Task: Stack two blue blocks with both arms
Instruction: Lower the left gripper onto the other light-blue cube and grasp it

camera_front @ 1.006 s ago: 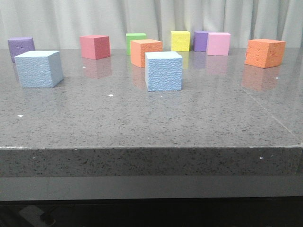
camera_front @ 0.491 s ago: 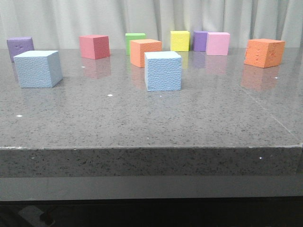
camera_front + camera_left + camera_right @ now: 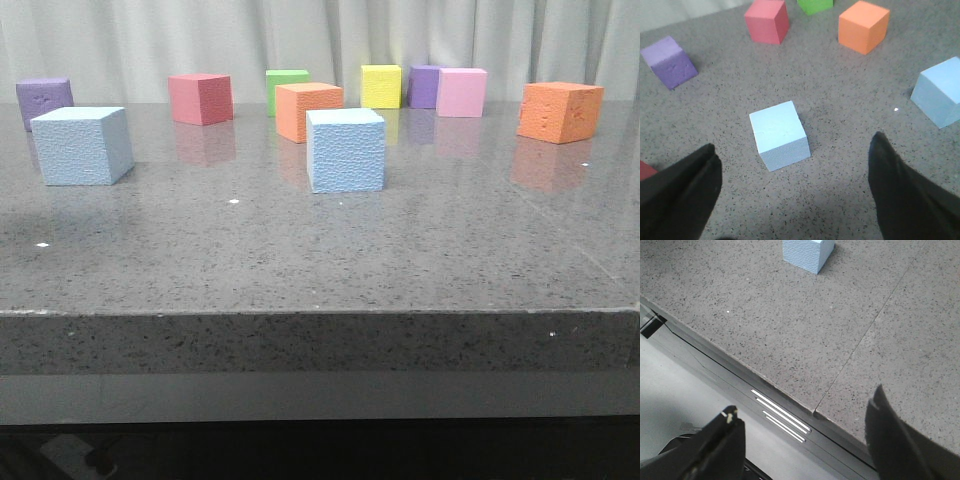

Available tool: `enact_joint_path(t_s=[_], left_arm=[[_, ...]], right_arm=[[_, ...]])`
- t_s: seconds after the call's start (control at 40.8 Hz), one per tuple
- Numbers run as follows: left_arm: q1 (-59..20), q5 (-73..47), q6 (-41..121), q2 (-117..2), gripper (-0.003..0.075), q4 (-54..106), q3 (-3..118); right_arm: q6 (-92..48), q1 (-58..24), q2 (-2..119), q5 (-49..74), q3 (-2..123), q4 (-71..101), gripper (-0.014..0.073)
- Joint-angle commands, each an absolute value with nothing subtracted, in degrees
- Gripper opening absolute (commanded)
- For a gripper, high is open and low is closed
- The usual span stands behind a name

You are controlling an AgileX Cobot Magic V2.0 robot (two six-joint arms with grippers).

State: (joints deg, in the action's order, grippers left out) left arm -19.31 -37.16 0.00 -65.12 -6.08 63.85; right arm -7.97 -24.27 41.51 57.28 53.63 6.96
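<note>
Nothing is stacked yet. Both blue blocks rest apart on the tabletop (image 3: 300, 260). One block (image 3: 779, 134) lies just ahead of the open, empty left hand (image 3: 795, 187); the other block (image 3: 808, 254) is well beyond the open right hand (image 3: 802, 440).

No legible text, label, brand or number appears anywhere in these views. The purple cube (image 3: 44, 101) and the far-right orange cube (image 3: 560, 111) each carry small dark pits on one face, possibly moulded marks, too small to read as characters.
</note>
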Motion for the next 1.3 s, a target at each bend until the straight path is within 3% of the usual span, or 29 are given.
enact_joint_path(t_s=[0.0, 0.441, 1.275], left_arm=[[-19.4, -37.5, -2.2, -70.9, 0.0587, -6.6, 71.3], [-15.8, -47.3, -16.6, -94.4, 0.0587, -10.8, 90.8], [-15.7, -46.2, -16.6, -105.3, 0.0585, -8.2, 92.3]], right_arm=[[-8.6, -23.9, 41.3, 54.1, 54.9, 7.5, 0.0517], [-8.6, -23.9, 41.3, 54.1, 54.9, 7.5, 0.0517], [-8.6, -23.9, 41.3, 54.1, 54.9, 7.5, 0.0517]])
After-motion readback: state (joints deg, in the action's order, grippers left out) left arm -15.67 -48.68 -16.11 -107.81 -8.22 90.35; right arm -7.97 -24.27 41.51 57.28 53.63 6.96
